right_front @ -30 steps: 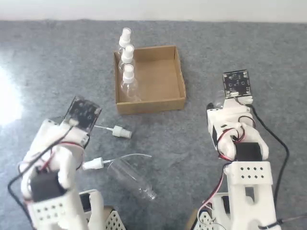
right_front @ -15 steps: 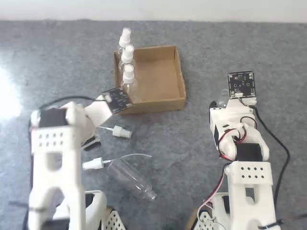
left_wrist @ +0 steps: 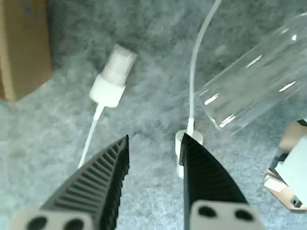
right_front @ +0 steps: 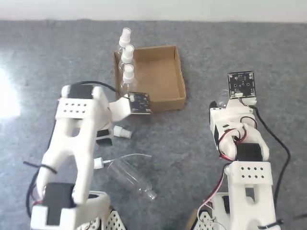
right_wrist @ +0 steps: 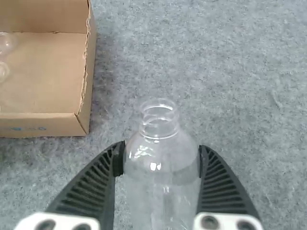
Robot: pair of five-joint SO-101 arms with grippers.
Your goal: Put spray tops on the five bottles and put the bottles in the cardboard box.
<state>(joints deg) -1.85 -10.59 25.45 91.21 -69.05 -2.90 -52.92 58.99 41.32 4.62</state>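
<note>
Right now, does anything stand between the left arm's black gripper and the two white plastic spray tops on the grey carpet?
Nothing visible: the open left gripper has one spray top ahead, the other beside a finger.

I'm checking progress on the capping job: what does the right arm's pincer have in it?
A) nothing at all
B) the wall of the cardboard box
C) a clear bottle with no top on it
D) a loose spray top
C: in the right wrist view the right pincer is shut on either side of a clear bottle, whose open neck has no spray top.
</note>
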